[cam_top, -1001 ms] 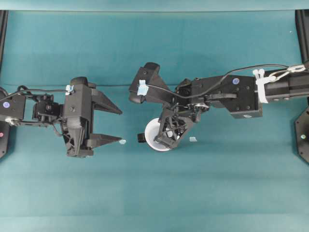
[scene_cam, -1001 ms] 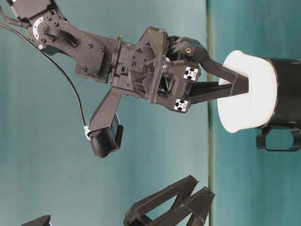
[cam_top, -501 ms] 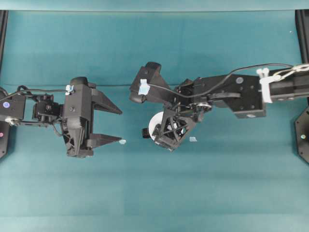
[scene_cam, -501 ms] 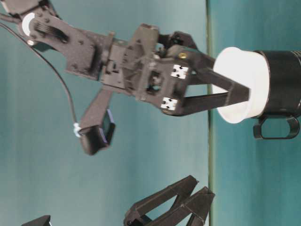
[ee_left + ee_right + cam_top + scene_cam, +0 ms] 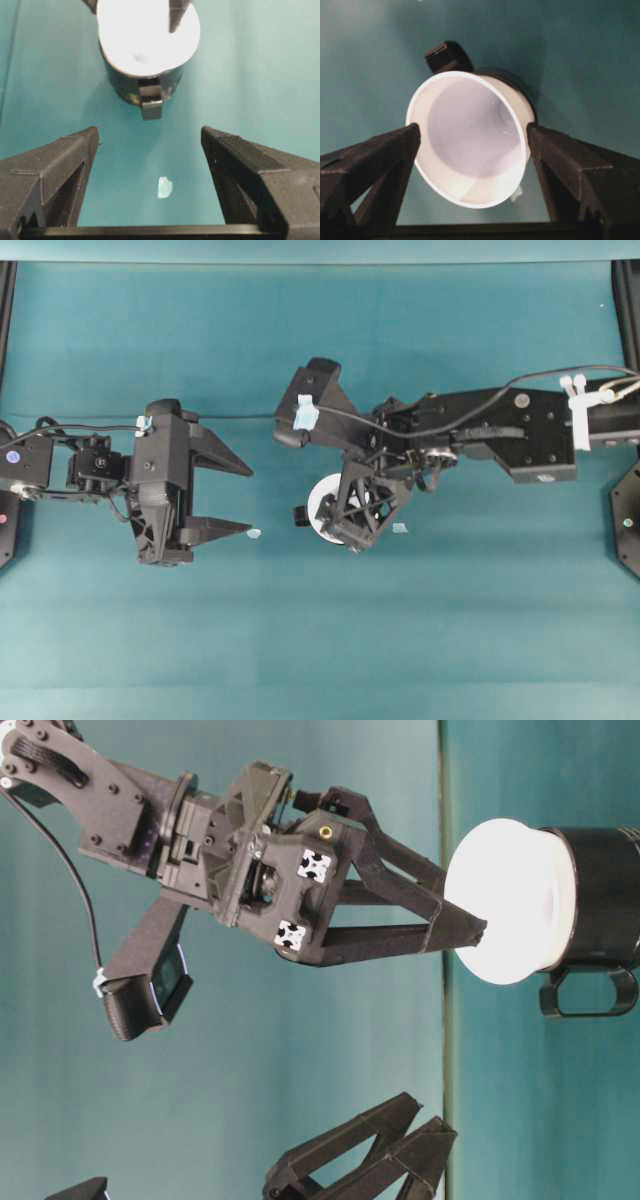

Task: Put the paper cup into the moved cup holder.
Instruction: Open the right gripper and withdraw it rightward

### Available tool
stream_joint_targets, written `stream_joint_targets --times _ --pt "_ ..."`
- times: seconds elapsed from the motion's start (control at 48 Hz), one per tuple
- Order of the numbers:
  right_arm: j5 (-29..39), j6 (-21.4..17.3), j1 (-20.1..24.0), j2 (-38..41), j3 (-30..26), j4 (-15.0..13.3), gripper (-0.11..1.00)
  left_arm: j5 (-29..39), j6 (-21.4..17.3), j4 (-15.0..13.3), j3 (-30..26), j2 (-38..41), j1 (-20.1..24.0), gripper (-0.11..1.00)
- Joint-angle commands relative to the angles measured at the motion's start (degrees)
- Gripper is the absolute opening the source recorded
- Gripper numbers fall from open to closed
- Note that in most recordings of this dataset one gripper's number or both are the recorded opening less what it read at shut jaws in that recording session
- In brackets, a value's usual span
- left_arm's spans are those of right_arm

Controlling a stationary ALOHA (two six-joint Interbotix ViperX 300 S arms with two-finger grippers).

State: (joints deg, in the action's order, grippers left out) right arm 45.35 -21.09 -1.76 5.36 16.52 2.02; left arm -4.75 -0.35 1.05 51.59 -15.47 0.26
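Observation:
The white paper cup (image 5: 322,502) stands inside the glossy black cup holder (image 5: 600,895), its upper part and rim (image 5: 505,900) sticking out. The holder's tab handle (image 5: 298,513) points left. My right gripper (image 5: 355,520) hangs over the cup, open, its fingertips either side of the rim (image 5: 470,140) and holding nothing. In the right wrist view the black tab (image 5: 442,56) shows behind the cup. My left gripper (image 5: 250,502) lies open and empty on the left, facing the cup (image 5: 145,35) and the holder (image 5: 135,87) from a short distance.
Two small pale scraps lie on the teal cloth, one by the left gripper's lower finger (image 5: 254,534) and one right of the cup (image 5: 399,528). Black frame posts stand at the table's far corners (image 5: 625,300).
The right gripper has opened and let go of the paper cup, which sits about as deep in the holder as before. Its fingers have drawn back up from inside the cup. The left arm has not moved.

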Motion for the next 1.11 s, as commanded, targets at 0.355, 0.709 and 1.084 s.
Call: stream_joint_targets --times 0.355,0.709,1.084 --pt "-0.3 -0.4 1.1 -5.8 1.3 -0.4 0.92 -0.3 0.0 0.2 -0.4 -0.6 -0.2 0.83" --pt "-1.8 -0.1 0.9 -11.5 5.4 -1.0 0.92 -0.3 0.0 0.2 -0.4 -0.6 -0.2 0.83" --pt "-5.8 -0.3 0.9 -21.4 12.4 -1.4 0.92 -0.3 0.0 0.2 -0.4 -0.7 -0.2 0.83"
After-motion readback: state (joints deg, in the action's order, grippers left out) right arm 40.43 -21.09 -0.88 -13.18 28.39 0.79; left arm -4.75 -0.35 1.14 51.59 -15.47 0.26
